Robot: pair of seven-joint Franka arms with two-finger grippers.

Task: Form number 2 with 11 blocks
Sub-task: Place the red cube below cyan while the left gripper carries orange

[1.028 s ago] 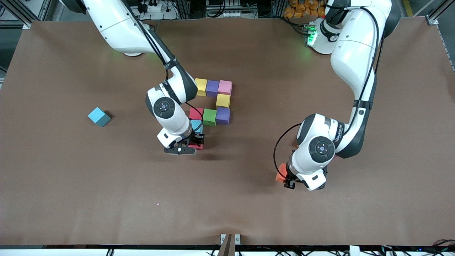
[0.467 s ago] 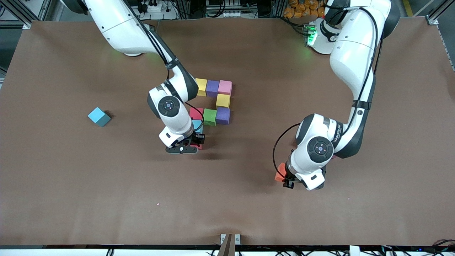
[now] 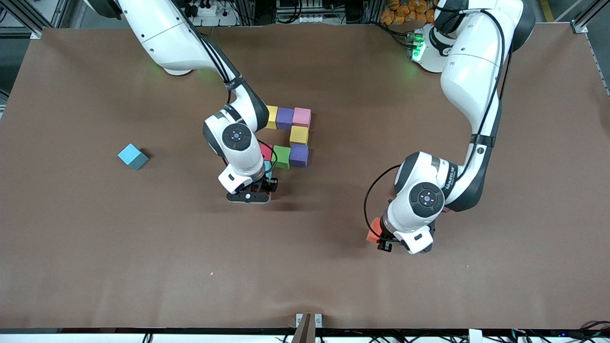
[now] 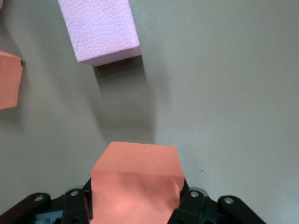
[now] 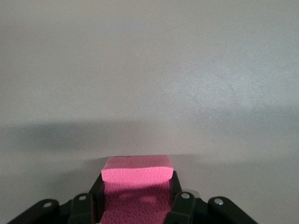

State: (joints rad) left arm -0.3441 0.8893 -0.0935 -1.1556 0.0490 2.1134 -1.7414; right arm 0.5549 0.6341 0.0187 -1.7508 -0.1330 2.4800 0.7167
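Brown table lay wide and bare toward the front edge. Partial number 2 sat mid-table, farther from the camera. Right gripper hung low at the figure's nearer end, clamped on a pink block. Left gripper hovered toward the left arm's end, clamped on an orange block. Lone light blue block rested well apart toward the right arm's end.

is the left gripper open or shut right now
Shut on an orange block: in the left wrist view the left gripper has its fingers pressed against both sides.
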